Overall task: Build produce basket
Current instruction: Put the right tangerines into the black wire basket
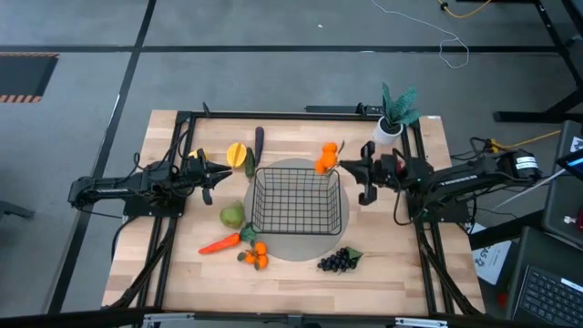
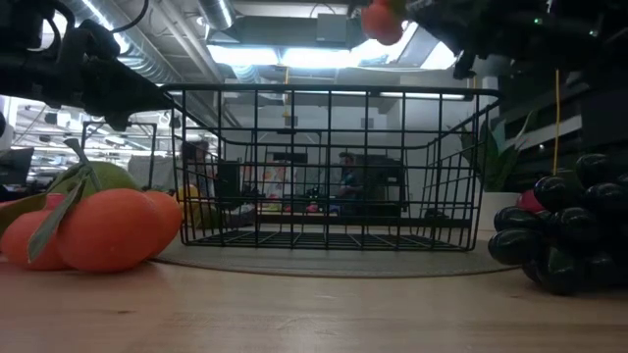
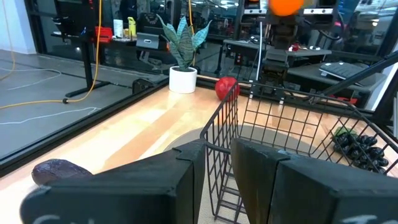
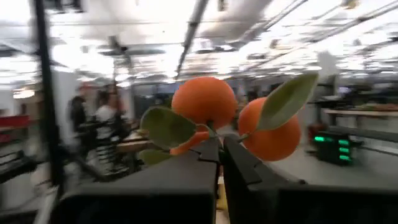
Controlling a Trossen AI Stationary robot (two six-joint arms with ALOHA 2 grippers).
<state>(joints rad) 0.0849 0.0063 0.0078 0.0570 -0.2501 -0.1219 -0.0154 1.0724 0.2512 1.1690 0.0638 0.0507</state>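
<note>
Orange leafy toy oranges [image 1: 325, 159], pinched in the right claw [image 1: 339, 165], are hovering by the square black wire-mesh basket [image 1: 298, 201] rim; next, release inside.

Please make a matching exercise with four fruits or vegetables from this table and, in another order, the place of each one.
Things:
1. carrot
2. grapes
3. pear
4. bunch of three oranges with leaves

Places:
A. held up by the right gripper above the basket rim
B. on the wood by the mat, on the right arm's side
C. next to the basket, on the left arm's side
D. on the wood, between the pear and another bunch of oranges

Pairs: 1-D, 2-B, 3-C, 4-A
</note>
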